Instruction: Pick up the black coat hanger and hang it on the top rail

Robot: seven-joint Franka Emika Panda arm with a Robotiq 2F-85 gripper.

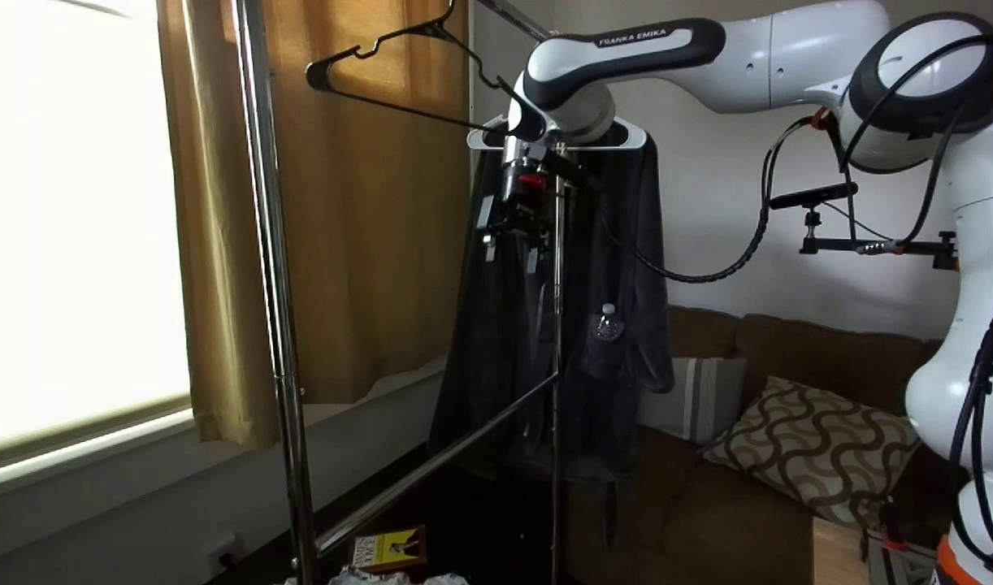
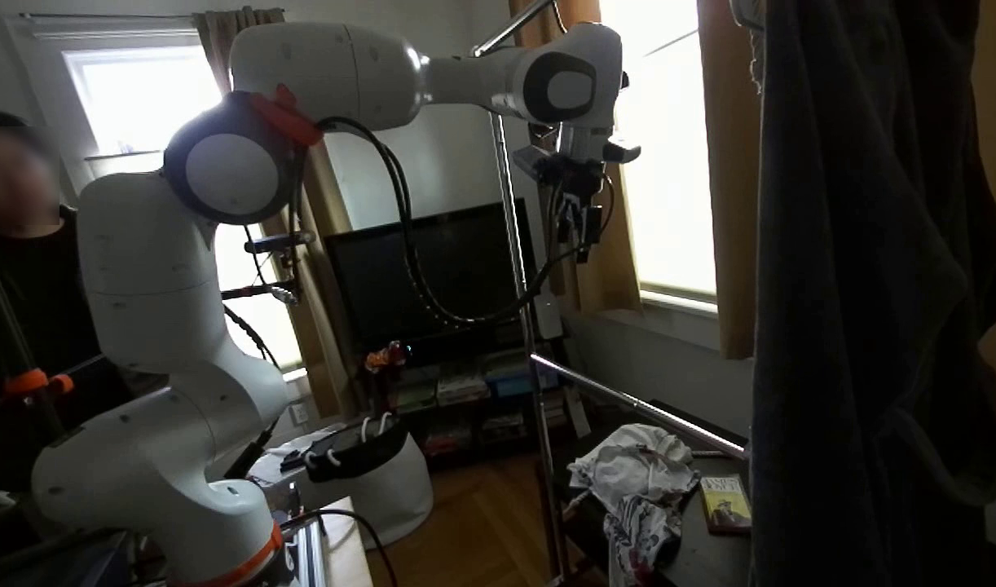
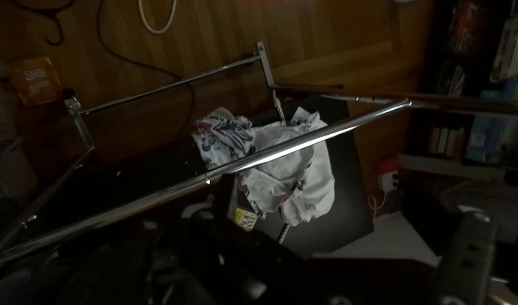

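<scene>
The black hanger point(image 1: 436, 31) hung near the top rail point(image 1: 513, 16), whether firmly hooked unclear; the jaws stood apart. The arm point(image 1: 732, 65), seemingly close, could knock it down if withdrawn carelessly.

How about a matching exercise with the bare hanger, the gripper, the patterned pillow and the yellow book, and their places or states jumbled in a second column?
Things
1. Bare hanger
2. Gripper
3. Patterned pillow
4. Yellow book

Places or states
A. On the sofa
B. Open
C. Beside the rumpled white cloth
D. Black, against the curtain in an exterior view

Pairs: 1-D; 2-B; 3-A; 4-C
</scene>
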